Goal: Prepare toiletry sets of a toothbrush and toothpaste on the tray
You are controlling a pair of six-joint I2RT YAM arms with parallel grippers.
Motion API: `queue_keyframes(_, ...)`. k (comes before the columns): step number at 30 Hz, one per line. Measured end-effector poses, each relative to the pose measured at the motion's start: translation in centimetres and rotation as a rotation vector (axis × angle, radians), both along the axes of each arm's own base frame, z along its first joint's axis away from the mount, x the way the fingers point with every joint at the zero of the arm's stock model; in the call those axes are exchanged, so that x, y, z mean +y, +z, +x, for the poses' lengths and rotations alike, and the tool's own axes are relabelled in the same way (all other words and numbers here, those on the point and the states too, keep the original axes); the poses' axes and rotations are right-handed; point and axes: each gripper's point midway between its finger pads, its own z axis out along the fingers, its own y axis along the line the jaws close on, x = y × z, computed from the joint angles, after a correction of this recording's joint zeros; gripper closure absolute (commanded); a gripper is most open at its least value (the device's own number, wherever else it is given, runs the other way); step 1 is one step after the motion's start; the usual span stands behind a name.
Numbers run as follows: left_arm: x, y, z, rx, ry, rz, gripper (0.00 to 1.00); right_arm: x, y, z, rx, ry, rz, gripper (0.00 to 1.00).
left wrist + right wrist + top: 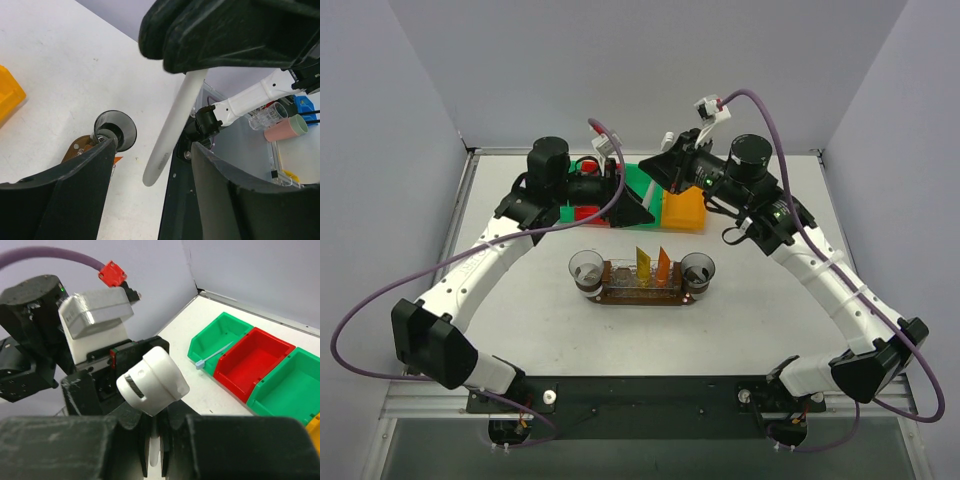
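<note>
Right tool (155,442) clamped on toothbrush (172,125), whose upper end sticks out above its fingers. Left tool (152,150) is spread either side of the stick, contact unclear. Yellow toothpaste (642,262) and orange toothpaste (663,262) stand on tray (640,299), frame centre.

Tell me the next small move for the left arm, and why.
Probably close the left gripper on the toothbrush. The right gripper clamps one end, and the white handle hangs between the left fingers, which stand wide apart and do not touch it. It looks like a handover, though I cannot be sure.
</note>
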Motion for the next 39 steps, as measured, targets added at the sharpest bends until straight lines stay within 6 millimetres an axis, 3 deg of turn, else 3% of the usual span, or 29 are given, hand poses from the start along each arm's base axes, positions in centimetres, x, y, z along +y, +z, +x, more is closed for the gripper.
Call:
queue_keyframes(5, -0.5, -0.5, -0.1, 0.005, -0.01, 0.007, 0.55, 0.0, 1.0, 0.0, 0.036, 0.008, 0.038, 1.0)
queue_keyframes(8, -0.6, -0.4, -0.2, 0.001, -0.018, 0.005, 0.69, 0.0, 0.5, 0.5, 0.067, 0.005, 0.048, 1.0)
queue_keyframes(9, -0.6, -0.4, -0.3, 0.0, -0.02, 0.004, 0.82, 0.0, 0.3, 0.7, 0.082, 0.004, 0.05, 1.0)
queue_keyframes(11, -0.6, -0.4, -0.4, -0.005, -0.032, 0.003, 0.97, 0.0, -0.4, 1.2, 0.119, -0.001, 0.055, 1.0)
queue_keyframes(12, -0.7, -0.4, -0.6, -0.017, -0.045, 0.0, 1.0, 0.1, -0.6, 1.4, 0.142, 0.004, 0.064, 0.95)
queue_keyframes(17, -0.8, -0.6, -0.7, 0.002, -0.047, -0.002, 1.0, -0.1, -1.3, 1.3, 0.195, 0.015, 0.063, 0.65)
queue_keyframes(24, -0.3, -0.8, 0.2, 0.031, -0.012, -0.009, 1.0, -1.6, -1.9, 1.6, 0.202, 0.007, 0.044, 0.45)
queue_keyframes(31, 0.3, -1.8, 1.5, 0.033, 0.053, 0.027, 1.0, -4.8, -0.8, 1.8, 0.182, -0.041, 0.052, 0.42)
queue_keyframes(39, 2.3, -6.9, 2.3, 0.004, 0.144, 0.241, 1.0, -7.0, 2.3, 2.1, 0.155, -0.09, 0.106, 0.45)
